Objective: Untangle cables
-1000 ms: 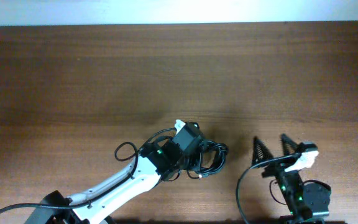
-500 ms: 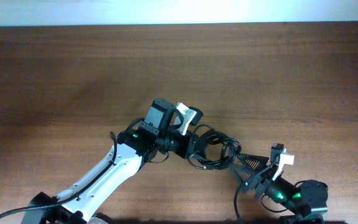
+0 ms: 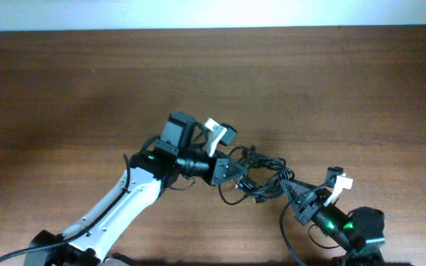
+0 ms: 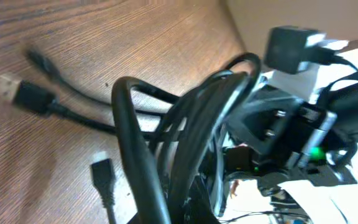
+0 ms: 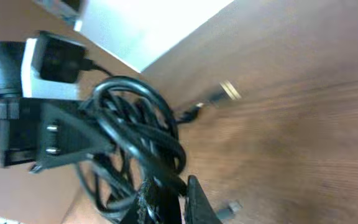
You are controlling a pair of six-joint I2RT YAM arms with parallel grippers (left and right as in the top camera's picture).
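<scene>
The cables form a bunched tangle of thin black loops held between my two grippers, a little above the wooden table. My left gripper is shut on the bundle's left side. My right gripper is shut on its right side. In the left wrist view the cables loop up from my left gripper, and three plug ends hang over the wood. In the right wrist view my right gripper pinches strands of the cables, with the left gripper just behind.
The table's far edge meets a white wall. A loose plug end points away over bare wood, and another lies beside my right fingers. Both arms crowd the table's near middle.
My left gripper carried the cable bundle up and toward the right. My right arm swung left from the table's right side, and its open jaws shut on the bundle.
</scene>
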